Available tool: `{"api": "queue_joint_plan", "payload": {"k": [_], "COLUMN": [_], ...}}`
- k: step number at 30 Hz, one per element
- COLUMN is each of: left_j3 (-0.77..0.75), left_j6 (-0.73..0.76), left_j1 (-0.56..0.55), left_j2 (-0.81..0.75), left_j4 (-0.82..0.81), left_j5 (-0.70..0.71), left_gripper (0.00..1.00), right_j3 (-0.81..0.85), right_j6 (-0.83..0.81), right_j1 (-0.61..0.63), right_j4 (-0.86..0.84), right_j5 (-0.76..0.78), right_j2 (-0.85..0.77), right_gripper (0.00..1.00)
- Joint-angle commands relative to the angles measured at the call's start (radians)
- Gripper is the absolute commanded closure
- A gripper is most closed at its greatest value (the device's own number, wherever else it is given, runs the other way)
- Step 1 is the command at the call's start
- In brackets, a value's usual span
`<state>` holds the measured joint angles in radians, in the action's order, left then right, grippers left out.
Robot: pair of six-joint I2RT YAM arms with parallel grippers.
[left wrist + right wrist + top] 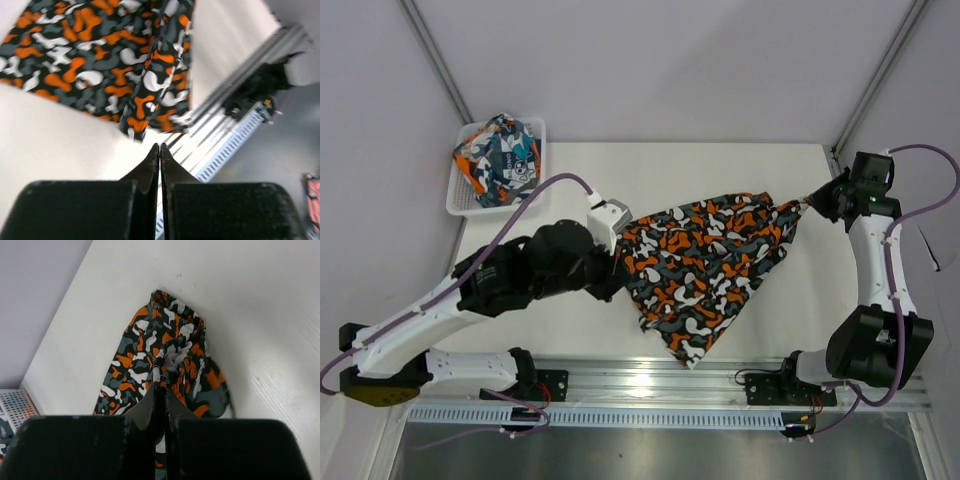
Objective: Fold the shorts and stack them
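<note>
The camouflage shorts (705, 265) lie stretched across the middle of the white table (720, 170), with their right end lifted and one corner at the front edge. My right gripper (810, 203) is shut on their gathered waistband at the right end; in the right wrist view the fabric (145, 355) bunches at the closed tips (164, 385). My left gripper (620, 265) is at the shorts' left edge. In the left wrist view it (159, 146) is shut with nothing between the fingers, and the cloth (100, 55) lies just beyond the tips. The teal, orange and white shorts (500, 150) are bundled in the basket.
A white mesh basket (535, 130) stands at the back left corner; its edge shows in the right wrist view (15, 405). A metal rail (670, 385) runs along the table's front edge. Grey walls and frame posts close in the back and sides.
</note>
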<state>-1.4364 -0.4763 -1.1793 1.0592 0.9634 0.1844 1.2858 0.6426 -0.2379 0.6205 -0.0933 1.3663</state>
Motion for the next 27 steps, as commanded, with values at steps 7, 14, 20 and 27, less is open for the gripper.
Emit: {"api": "queue_joint_plan", "payload": {"k": [7, 14, 20, 27], "left_j3": [-0.064, 0.151, 0.305, 0.317], "left_j6": [0.157, 0.171, 0.194, 0.185], "left_j1": [0.280, 0.169, 0.052, 0.030], "left_j2": [0.091, 0.122, 0.174, 0.306], "left_j4": [-0.008, -0.175, -0.330, -0.377], "left_j5": [-0.218, -0.304, -0.266, -0.234], "left_gripper": [1.00, 0.55, 0.34, 0.19], "right_j3": [0.095, 0.040, -0.036, -0.051], "right_j6": [0.080, 0.043, 0.034, 0.019], "right_j1": [0.002, -0.006, -0.009, -0.009], "right_j4": [-0.119, -0.145, -0.194, -0.212], "right_j5": [-0.106, -0.086, -0.103, -0.117], "right_j2": [0.120, 0.126, 0.154, 0.180], "right_gripper": [1.00, 1.00, 1.00, 1.00]}}
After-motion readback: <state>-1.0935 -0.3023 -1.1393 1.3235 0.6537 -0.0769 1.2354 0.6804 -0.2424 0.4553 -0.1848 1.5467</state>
